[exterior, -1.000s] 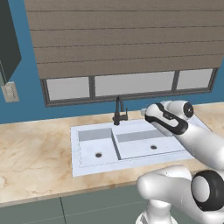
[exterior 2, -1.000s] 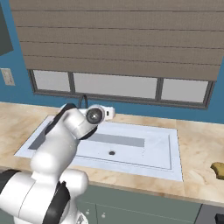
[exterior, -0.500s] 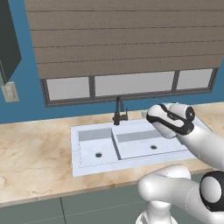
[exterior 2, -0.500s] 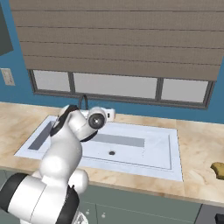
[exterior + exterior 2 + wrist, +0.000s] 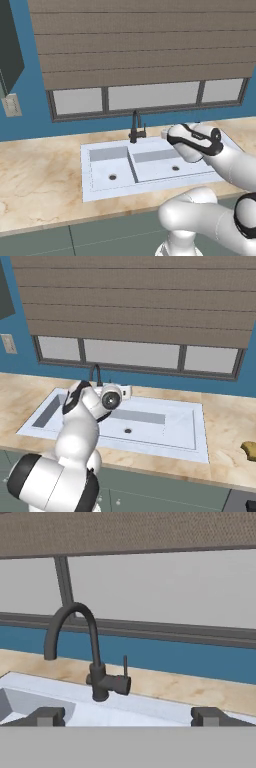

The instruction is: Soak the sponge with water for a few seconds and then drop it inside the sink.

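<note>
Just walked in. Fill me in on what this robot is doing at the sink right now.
The arm is reaching over the sink with its gripper open and empty, facing the dark faucet. No water is running from the spout. The sponge lies untouched on the counter, far to the right of the sink. So nothing has been picked up or soaked. Most likely it is going for the faucet handle first.

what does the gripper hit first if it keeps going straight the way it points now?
Probably the faucet: in the hand view its base and handle stand between the open fingers of the gripper, slightly left of centre. Nothing shows in front of it. Depth is unclear, so it might pass just right, toward the window.
</note>
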Available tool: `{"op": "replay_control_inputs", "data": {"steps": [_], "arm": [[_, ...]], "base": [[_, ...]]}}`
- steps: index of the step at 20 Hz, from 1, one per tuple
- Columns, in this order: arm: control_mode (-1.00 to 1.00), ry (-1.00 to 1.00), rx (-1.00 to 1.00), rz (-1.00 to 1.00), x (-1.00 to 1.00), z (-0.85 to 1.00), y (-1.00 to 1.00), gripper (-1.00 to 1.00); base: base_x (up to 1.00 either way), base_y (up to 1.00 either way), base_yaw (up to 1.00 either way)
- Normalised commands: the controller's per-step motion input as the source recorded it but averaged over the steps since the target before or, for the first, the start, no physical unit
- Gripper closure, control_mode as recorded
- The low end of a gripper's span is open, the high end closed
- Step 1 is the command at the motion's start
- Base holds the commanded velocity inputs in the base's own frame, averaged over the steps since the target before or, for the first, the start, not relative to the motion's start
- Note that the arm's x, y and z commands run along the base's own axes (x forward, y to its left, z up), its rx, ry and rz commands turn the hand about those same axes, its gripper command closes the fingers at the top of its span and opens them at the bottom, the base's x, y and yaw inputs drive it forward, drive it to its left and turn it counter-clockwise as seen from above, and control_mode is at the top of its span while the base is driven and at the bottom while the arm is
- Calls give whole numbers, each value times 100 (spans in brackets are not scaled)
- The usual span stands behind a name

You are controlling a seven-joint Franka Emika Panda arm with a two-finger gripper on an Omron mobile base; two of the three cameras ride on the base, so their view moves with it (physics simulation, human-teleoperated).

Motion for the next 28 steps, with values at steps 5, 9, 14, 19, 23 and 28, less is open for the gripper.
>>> {"op": "replay_control_inputs", "data": {"steps": [5,9,14,19,23,28], "arm": [[-100,-4,0,0,1,-4,0,-100],[-100,-4,0,0,4,-2,0,-100],[-100,0,0,0,2,-12,0,-100],[-100,0,0,0,14,-20,0,-100],[-100,0,0,0,28,-4,1,-100],[-100,0,0,0,30,-5,9,-100]], "base": [[0,0,0],[0,0,0],[0,0,0],[0,0,0],[0,0,0],[0,0,0]]}}
